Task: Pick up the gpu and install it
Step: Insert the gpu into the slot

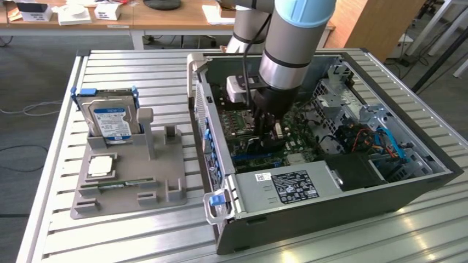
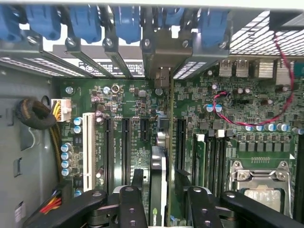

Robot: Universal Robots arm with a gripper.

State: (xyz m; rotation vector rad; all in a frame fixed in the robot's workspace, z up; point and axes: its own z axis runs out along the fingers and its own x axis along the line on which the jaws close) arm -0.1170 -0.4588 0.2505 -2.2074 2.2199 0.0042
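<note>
The open computer case [image 1: 409, 186] lies on the slatted table [image 1: 109, 241]. Inside, the gripper [image 2: 163, 202] stands with fingers [image 2: 132, 206] spread wide either side of the gpu [image 2: 164, 142], upright on edge in a motherboard [image 2: 237, 123] slot. The hard drive [image 1: 111, 120] at the exterior view's left bears an unreadable blue-white label.

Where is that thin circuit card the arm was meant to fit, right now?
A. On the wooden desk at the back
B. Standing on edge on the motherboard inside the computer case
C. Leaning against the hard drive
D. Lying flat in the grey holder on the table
B. In the wrist view the gpu stands on edge among the expansion slots of the motherboard, its bracket up at the case's rear openings, between the fingers of the open tool.
</note>
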